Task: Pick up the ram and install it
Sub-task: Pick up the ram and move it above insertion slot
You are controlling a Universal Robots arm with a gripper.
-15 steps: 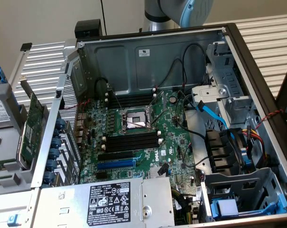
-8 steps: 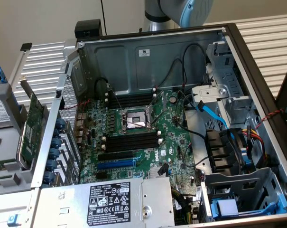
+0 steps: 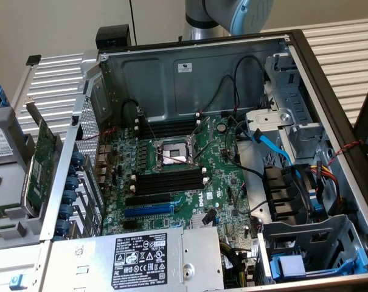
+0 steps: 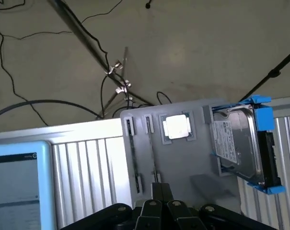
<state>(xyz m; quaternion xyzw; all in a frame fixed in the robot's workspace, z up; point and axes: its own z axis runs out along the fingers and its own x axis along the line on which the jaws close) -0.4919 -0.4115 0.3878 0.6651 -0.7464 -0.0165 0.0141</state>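
In the wrist view my gripper is shut, its two dark fingers pressed together with nothing showing between them. It hangs over a grey holder tray. Two long thin strips stand edge-on in narrow slots of that tray, one further from my fingertips and one ending close to them. I cannot tell for sure whether either is the ram. In the exterior view the open computer case shows the motherboard with black memory slots that have white end clips. A joint of my arm shows behind the case.
The tray also holds a shiny processor chip and a hard drive in a blue caddy. A screen is beside it. In the exterior view a wide green expansion card stands at the left, and cables and a power supply crowd the case.
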